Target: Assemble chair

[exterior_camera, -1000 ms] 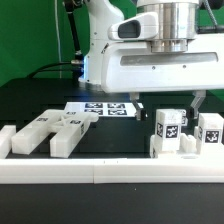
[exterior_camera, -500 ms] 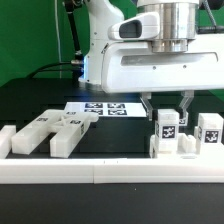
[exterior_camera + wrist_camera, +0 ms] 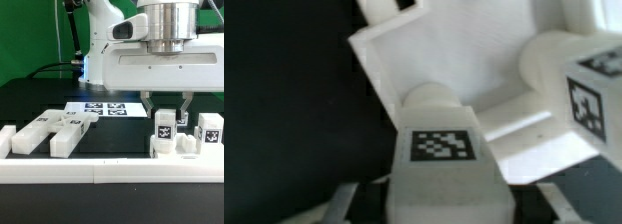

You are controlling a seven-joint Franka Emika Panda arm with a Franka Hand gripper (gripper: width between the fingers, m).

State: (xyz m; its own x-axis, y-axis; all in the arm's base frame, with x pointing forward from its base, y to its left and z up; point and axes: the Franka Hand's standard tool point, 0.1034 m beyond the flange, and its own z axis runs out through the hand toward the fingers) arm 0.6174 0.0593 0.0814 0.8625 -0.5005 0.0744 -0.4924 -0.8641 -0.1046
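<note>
The chair is loose white tagged pieces on the black table. One upright tagged post (image 3: 166,128) stands among a white cluster (image 3: 172,149) on the exterior view's right, with another tagged block (image 3: 210,131) beside it. My gripper (image 3: 166,114) has come down from above and is shut on this post, one finger (image 3: 148,104) on each side. In the wrist view the post (image 3: 441,140) fills the space between the fingers of my gripper (image 3: 448,205). A flat white slab (image 3: 446,55) lies behind it and a tagged block (image 3: 589,90) beside it.
More white chair bars lie on the exterior view's left (image 3: 40,129) (image 3: 68,134), and a small one (image 3: 6,140) sits at the edge. The marker board (image 3: 105,108) lies behind them. A long low white rail (image 3: 100,170) runs along the front.
The fingers have come in from a wide spread to the sides of the upright post. Over the last half second they have turned.
</note>
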